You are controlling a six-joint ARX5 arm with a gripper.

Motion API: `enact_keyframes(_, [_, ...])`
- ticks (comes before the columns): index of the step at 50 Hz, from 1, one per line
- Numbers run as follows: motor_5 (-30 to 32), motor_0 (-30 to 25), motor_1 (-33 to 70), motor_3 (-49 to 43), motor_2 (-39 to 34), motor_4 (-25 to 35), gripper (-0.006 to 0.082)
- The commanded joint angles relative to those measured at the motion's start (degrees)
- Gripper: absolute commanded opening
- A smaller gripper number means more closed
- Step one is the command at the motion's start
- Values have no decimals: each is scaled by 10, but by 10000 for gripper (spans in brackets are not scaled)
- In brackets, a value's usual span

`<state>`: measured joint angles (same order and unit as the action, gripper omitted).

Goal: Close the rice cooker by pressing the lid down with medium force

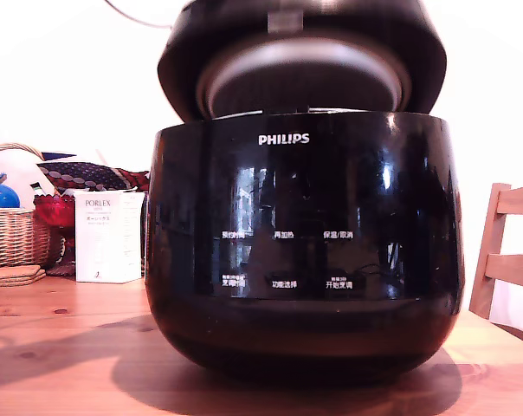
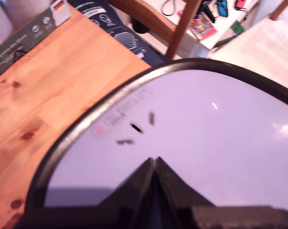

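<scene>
With your gripper (image 2: 153,164) clenched empty-fingered, its tip presses the lid (image 1: 300,52), half-lowered over the rice cooker (image 1: 305,251).

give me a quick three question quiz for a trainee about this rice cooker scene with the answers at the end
1. True or false: the round black dome-topped lid is fully shut on the large glossy black Philips rice cooker.
2. Multiple choice: in the wrist view, how do the black gripper fingers stand? A) spread wide apart B) closed together, tips meeting over the lid's glossy top C) clamped around a spoon
3. Fill in: in the exterior view, the white Porlex box stands on the wooden table to the cooker's ____.

Key
1. False: it is still raised, with its silver underside showing above the rim.
2. B
3. Left, beside the woven wicker basket.
</scene>
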<state>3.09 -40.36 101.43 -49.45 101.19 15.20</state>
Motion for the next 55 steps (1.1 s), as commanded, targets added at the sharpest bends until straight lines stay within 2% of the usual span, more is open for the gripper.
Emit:
enact_keyframes(1, [-1,-13,-13,7,-42,-3,-22])
enact_keyframes(21, [-39,-23,-163,181,-236,-17,-22])
enact_keyframes(36, [-77,-37,-274,291,-371,-75,-22])
enact_keyframes(55, [-83,-71,-368,403,-505,-126,-22])
